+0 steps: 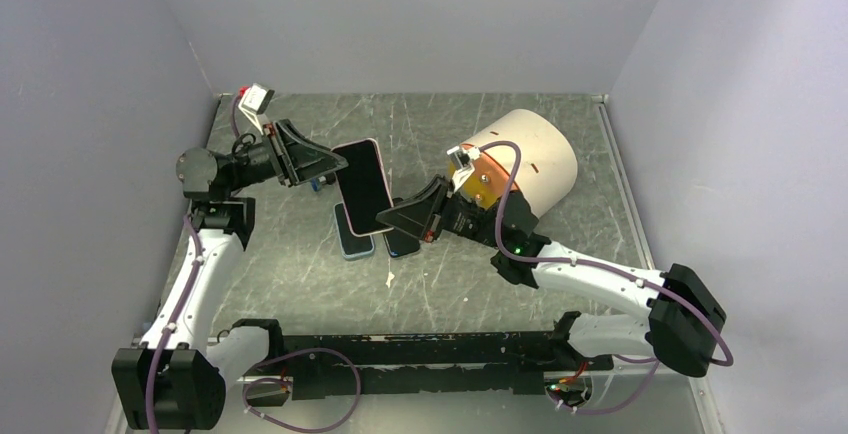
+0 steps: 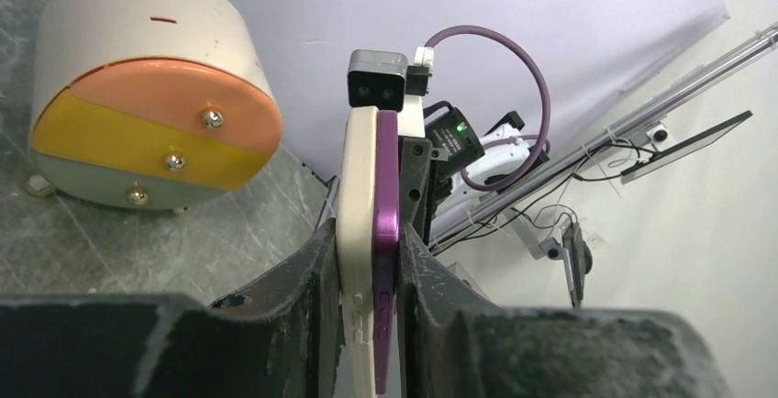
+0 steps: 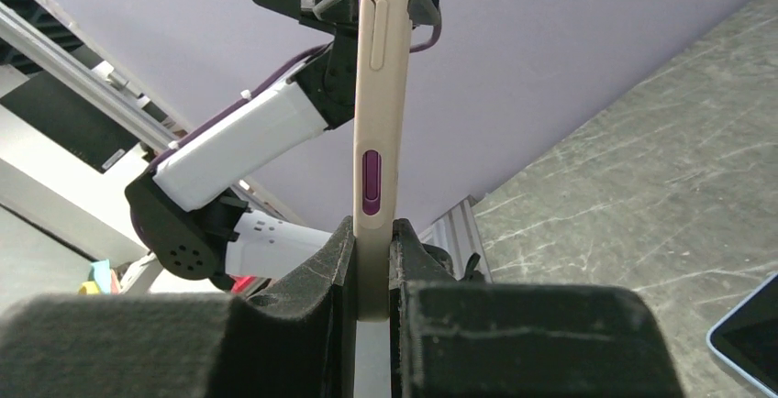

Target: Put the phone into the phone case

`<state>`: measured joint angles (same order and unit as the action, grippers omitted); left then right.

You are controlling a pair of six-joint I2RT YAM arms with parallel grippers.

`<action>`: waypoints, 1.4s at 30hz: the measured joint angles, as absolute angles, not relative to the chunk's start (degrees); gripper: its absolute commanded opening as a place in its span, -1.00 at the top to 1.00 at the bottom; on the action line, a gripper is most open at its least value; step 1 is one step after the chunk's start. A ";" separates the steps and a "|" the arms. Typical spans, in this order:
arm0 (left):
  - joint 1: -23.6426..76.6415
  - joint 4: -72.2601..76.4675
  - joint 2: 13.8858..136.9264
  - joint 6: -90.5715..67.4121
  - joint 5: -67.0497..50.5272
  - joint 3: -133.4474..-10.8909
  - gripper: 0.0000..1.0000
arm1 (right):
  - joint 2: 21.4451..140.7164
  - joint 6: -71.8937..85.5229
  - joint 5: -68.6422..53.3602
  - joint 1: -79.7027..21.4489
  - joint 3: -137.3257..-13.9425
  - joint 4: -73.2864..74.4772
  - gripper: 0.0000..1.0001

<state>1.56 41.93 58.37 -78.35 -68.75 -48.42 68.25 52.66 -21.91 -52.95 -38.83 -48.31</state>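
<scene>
Taking the table's centre as the hub of a clock, seen from above: a phone (image 1: pixel 362 184) in a cream case (image 2: pixel 356 196) hangs over the hub. The left gripper (image 1: pixel 338 166) pinches it from ten o'clock and the right gripper (image 1: pixel 390 218) from four, so both arms bar that diagonal. On the table beneath lie a blue-edged phone (image 1: pixel 353 239) and a dark phone (image 1: pixel 402 244), side by side. A large white drum (image 1: pixel 535 154) fills two o'clock. Walls (image 1: pixel 400 24) close nine, twelve and three. A black rail (image 1: pixel 420 349) crosses six at the near edge. Bare tabletop (image 1: pixel 300 284) lies open at seven and along the far strip at twelve.
</scene>
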 measured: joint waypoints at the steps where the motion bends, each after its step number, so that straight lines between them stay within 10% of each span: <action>1: 1.58 41.60 58.39 -78.06 -68.71 -48.42 0.93 | 68.25 52.58 -21.80 -52.95 -38.83 -48.10 1.00; 24: 2.37 16.25 54.85 -60.25 -64.64 -52.69 0.95 | 71.66 51.18 -23.27 -52.66 -42.57 -43.33 0.47; 29: 2.57 15.20 55.02 -59.59 -64.62 -52.23 0.94 | 73.54 51.75 -24.08 -52.69 -43.77 -43.44 1.00; 36: 2.52 14.04 54.98 -58.67 -64.53 -52.07 -0.21 | 73.93 52.45 -24.25 -52.69 -43.77 -44.62 1.00; 42: 3.42 9.61 54.39 -57.71 -66.06 -51.55 -0.39 | 72.64 51.57 -20.73 -52.90 -43.77 -47.22 1.00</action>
